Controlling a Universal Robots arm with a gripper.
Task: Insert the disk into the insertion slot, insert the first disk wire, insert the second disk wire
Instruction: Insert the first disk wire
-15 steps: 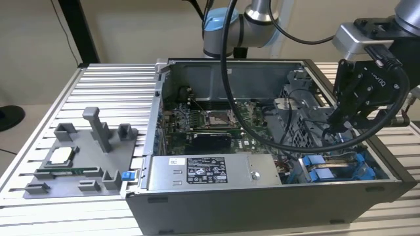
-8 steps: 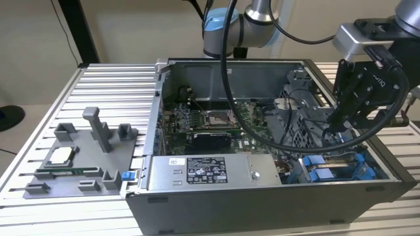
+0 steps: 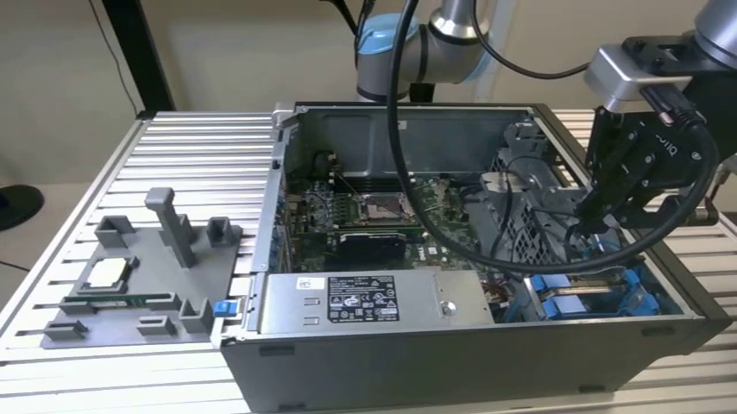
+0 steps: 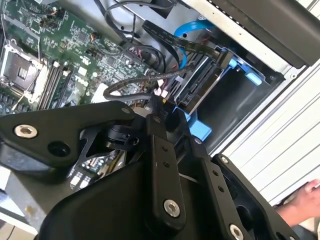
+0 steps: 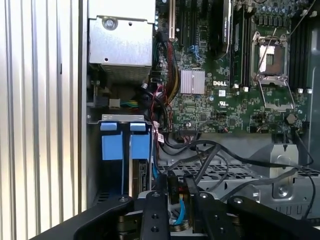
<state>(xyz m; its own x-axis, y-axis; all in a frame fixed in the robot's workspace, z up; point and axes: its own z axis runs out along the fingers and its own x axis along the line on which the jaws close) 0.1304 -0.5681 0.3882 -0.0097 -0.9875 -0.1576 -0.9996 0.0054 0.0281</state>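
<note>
My gripper (image 3: 585, 226) reaches down into the open computer case at the exterior view's right, just above the insertion slot (image 3: 645, 289) with its blue fittings. In the first wrist view the black fingers (image 5: 154, 192) are open, with a blue wire (image 5: 178, 215) showing between them. The disk (image 4: 200, 87) sits edge-on inside the slot in its blue carrier (image 4: 243, 71). In the second wrist view my gripper (image 4: 162, 112) is close to the disk's near end. Blue tabs (image 5: 111, 145) mark the slot (image 5: 94, 150) in the first wrist view.
The silver power-supply box (image 3: 345, 302) lies along the case's front, with the motherboard (image 3: 368, 216) behind it. A perforated grey cage (image 5: 240, 170) with loose black cables runs beside the slot. A grey fixture (image 3: 138, 285) sits on the table at the exterior view's left. A person's hand (image 4: 300, 200) rests outside the case.
</note>
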